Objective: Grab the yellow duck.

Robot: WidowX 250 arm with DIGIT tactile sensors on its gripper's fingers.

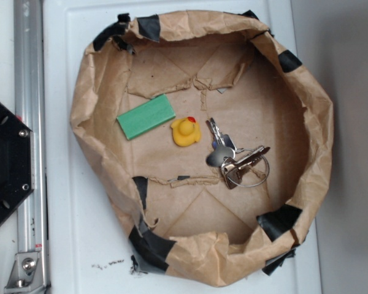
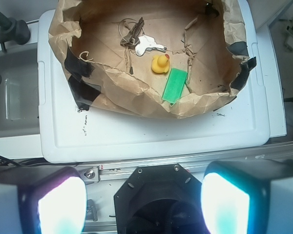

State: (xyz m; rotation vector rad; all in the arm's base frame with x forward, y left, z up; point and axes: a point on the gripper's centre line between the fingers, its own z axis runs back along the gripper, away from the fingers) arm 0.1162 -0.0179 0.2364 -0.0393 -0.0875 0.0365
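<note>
Gripper [image 2: 141,204] hangs spread, well apart from yellow duck [image 2: 160,64].

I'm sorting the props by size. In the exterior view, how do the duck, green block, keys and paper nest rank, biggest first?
1. Paper nest, by far.
2. Keys, taken as a bunch with their ring.
3. Green block, close to the keys, so that order is unsure.
4. Duck, clearly smallest.

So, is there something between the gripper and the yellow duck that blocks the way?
No: nothing blocks the way between the open gripper and the yellow duck. From above nothing covers the duck; the green block and keys lie beside it.
</note>
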